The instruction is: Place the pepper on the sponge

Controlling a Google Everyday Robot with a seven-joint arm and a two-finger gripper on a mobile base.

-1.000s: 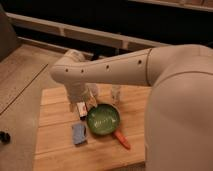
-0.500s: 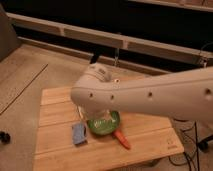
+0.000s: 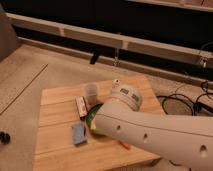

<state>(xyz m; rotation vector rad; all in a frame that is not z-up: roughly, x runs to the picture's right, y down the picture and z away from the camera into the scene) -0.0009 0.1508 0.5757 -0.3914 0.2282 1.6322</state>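
The robot's thick white arm (image 3: pixel 150 135) sweeps in from the lower right and lies across the middle of the wooden bench (image 3: pixel 55 112), ending in a rounded joint (image 3: pixel 125 95) near the bench's far side. The tool is part open and hidden behind the arm, so I cannot tell whether it has hold of anything. The pepper (image 3: pixel 125 145) shows only as a short orange sliver on the bench, peeking out from under the arm's lower edge, right of the sponge and apart from it. The sponge (image 3: pixel 78 133) lies flat and bare on the near left part of the bench. A green bowl (image 3: pixel 92 113) is mostly covered by the arm. Beyond the bowl stand a clear cup (image 3: pixel 90 92) and a narrow white-and-red packet (image 3: pixel 80 106), just beside each other.
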